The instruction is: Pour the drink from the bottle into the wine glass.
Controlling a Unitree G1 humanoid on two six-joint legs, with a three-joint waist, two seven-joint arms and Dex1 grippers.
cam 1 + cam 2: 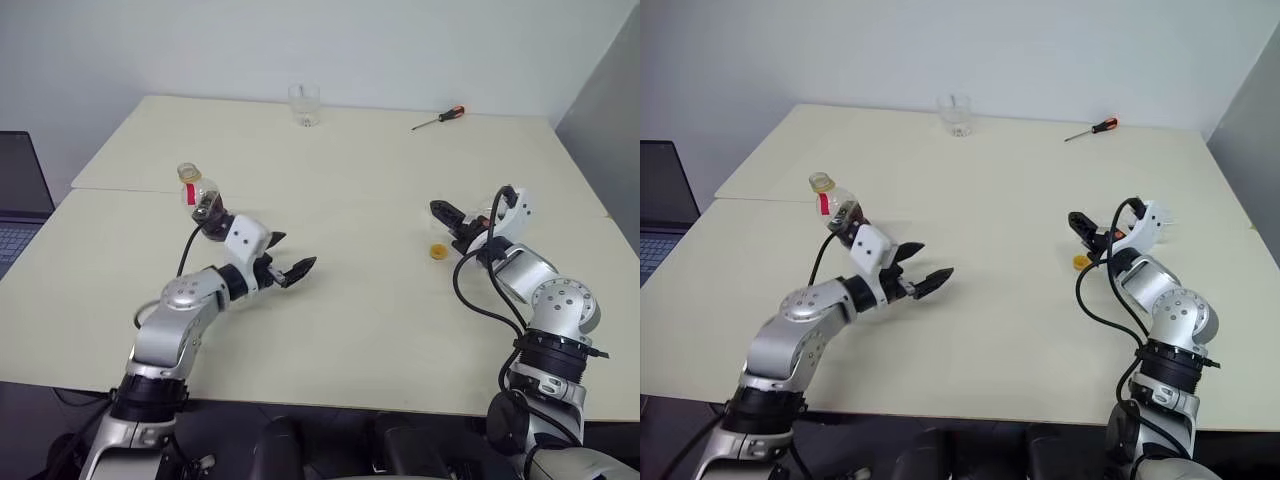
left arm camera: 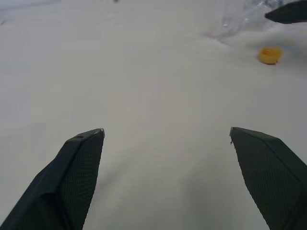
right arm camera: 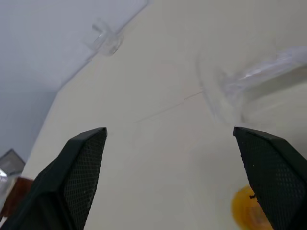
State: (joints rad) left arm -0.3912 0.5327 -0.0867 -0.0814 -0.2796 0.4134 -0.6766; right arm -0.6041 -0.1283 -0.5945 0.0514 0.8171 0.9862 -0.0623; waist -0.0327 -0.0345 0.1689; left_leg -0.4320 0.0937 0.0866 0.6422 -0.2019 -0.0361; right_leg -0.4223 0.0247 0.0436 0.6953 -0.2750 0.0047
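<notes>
Cream table (image 1: pixel 350 330) under a pale wall. Left gripper (image 1: pixel 290 262) jaws fully spread, nothing between them, low over the tabletop; bottle (image 1: pixel 203 203) uncapped, upright just behind its wrist, dark drink (image 1: pixel 210 215) in the lower body. Right gripper (image 1: pixel 447 222) jaws also wide, empty; yellow cap (image 1: pixel 438 251) lies beside it. Wine glass (image 3: pixel 249 81) lies on its side near the right fingers. Far edge: tumbler (image 1: pixel 304 104), screwdriver (image 1: pixel 438 118).

Bright, even light — wrist views soft.
</notes>
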